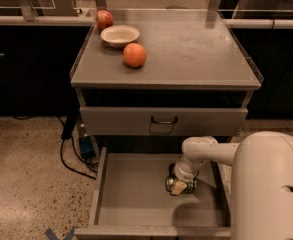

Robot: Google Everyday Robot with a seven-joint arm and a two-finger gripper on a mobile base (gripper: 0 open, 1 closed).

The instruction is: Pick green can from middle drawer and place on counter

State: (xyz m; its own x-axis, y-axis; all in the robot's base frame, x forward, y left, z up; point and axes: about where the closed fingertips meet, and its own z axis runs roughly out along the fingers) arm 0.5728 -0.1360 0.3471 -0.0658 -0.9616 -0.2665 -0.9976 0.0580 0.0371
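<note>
The middle drawer (131, 194) is pulled open at the bottom of the cabinet. The green can (190, 184) lies on its side at the right of the drawer floor, its silver end facing left. My gripper (179, 185) reaches down into the drawer from the right and is closing on the can, with one cream fingertip (178, 188) in front of it. The can sits at or just above the floor. The counter (196, 54) is the grey top of the cabinet above.
An orange (134, 55), a white bowl (119, 35) and a red apple (104, 19) sit at the counter's back left. The closed top drawer front (164, 120) with its dark handle overhangs the open drawer. My white arm (268, 189) fills the lower right. Cables (68, 151) lie on the floor at the left.
</note>
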